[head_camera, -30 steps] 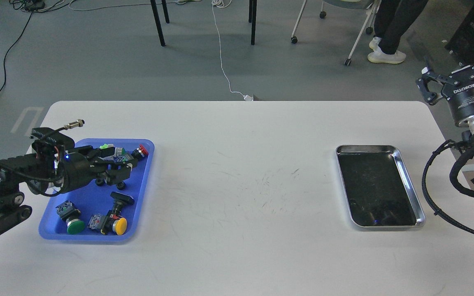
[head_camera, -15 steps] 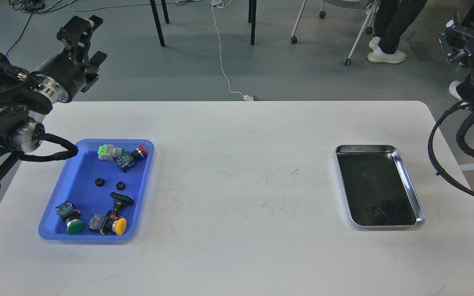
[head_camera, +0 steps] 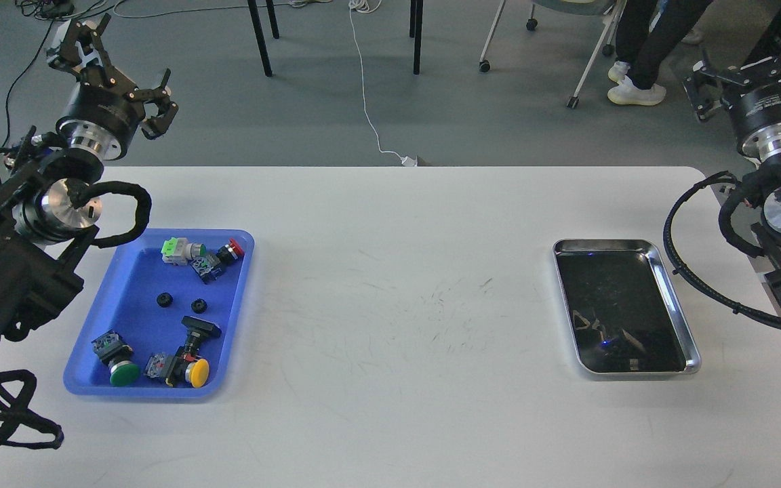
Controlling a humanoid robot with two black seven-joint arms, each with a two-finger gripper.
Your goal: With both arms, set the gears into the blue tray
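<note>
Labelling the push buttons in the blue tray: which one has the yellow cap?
The yellow-capped push button near the blue tray's front edge, right of the green-capped one. The red-capped one lies at the far right corner.

Two gears (head_camera: 180, 302) lie side by side in the blue tray (head_camera: 241, 298) on the left — both hands, left (head_camera: 109, 64) and right (head_camera: 746, 57), raised far, fingers spread.
</note>
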